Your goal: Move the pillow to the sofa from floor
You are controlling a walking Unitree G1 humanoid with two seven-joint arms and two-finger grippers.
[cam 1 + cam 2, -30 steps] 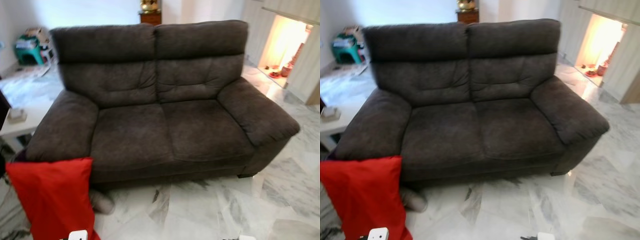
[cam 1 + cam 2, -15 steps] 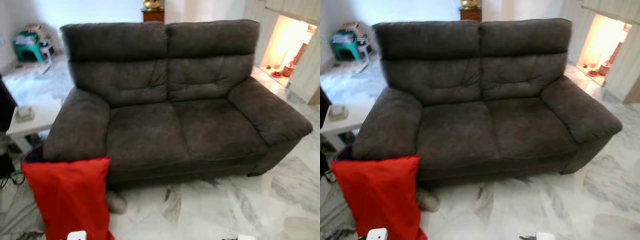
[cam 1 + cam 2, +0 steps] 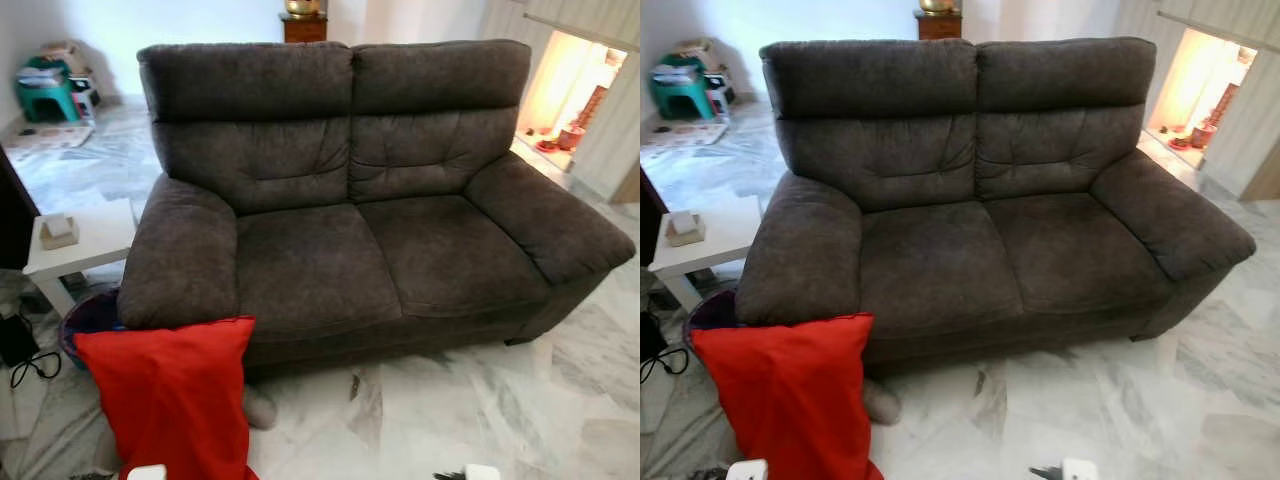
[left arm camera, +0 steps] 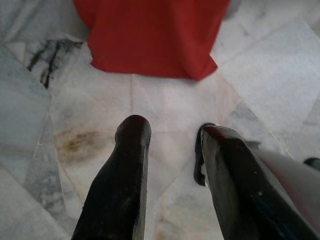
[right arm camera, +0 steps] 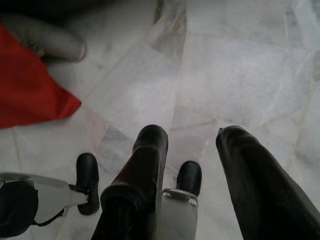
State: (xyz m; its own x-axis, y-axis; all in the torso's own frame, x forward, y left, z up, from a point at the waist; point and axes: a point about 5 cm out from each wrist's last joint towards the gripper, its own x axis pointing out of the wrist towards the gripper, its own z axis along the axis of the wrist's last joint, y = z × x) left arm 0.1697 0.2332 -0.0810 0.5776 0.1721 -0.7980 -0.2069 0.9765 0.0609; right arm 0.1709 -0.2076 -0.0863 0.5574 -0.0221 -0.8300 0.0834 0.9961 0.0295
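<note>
A red pillow (image 3: 170,400) stands upright on the marble floor, leaning against the front of the left armrest of a dark grey two-seat sofa (image 3: 340,250). The pillow (image 4: 152,35) lies ahead of my left gripper (image 4: 172,132), which hangs open above the floor with nothing between its fingers. My right gripper (image 5: 192,137) is also open over bare floor, and a corner of the pillow (image 5: 30,92) shows off to its side. Both sofa seats are bare.
A low white side table (image 3: 75,245) with a small box stands left of the sofa. A dark basket (image 3: 90,315) sits behind the pillow, and a grey object (image 3: 260,408) lies under the sofa front. Open marble floor (image 3: 480,400) stretches to the right.
The whole view has shifted: sofa and pillow now sit further right in the picture, so the camera has turned or stepped left. Pillow and sofa themselves have not moved.
</note>
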